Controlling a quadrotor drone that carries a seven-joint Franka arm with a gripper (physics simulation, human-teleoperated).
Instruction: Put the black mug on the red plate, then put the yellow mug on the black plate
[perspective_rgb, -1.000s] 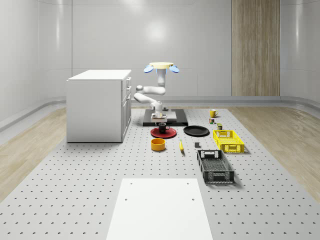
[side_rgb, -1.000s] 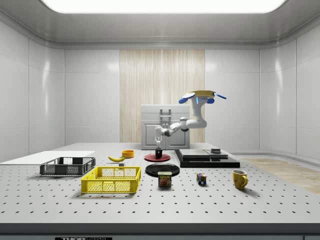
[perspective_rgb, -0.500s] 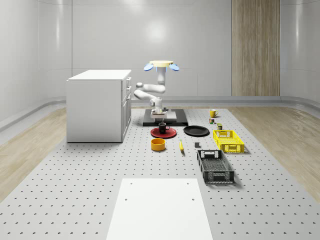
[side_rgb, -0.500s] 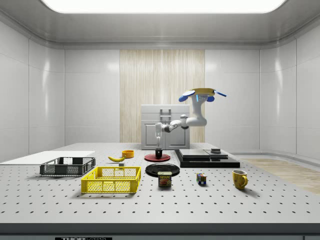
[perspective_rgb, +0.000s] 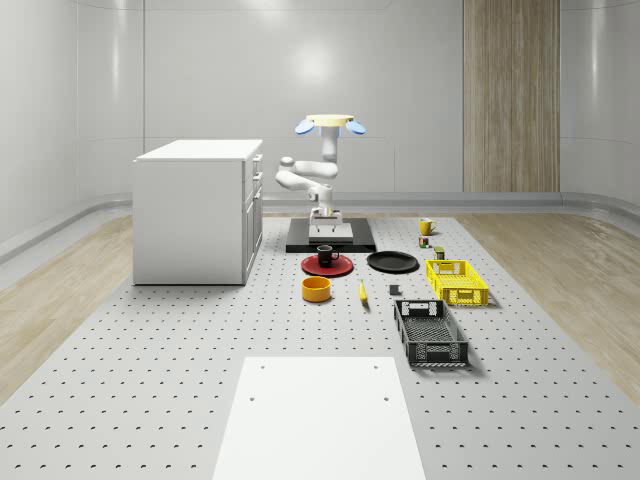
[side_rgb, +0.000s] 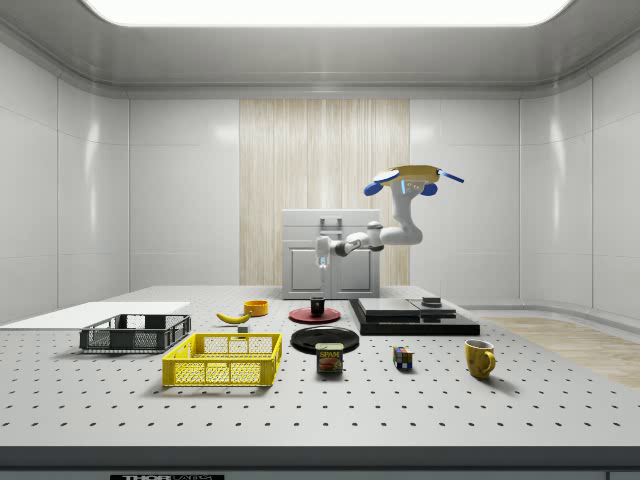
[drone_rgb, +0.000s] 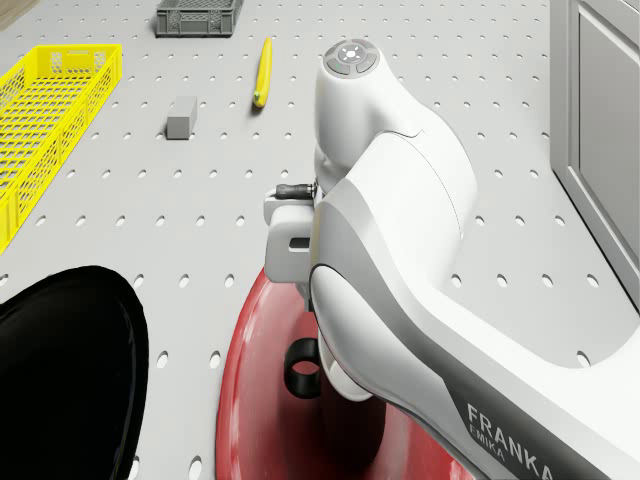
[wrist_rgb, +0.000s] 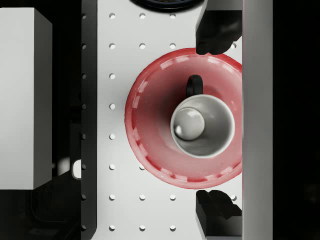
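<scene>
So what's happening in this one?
The black mug stands upright on the red plate, free of the gripper, which hangs open directly above it. The drone hovers over the dark platform beside the plates. The yellow mug sits on the table, off the black plate.

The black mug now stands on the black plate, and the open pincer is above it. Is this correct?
Not quite: the black mug stands on the red plate, as the wrist view shows. The black plate lies beside it with nothing on it. The rest holds: the open pincer is above the mug, with the drone hovering higher up.
</scene>
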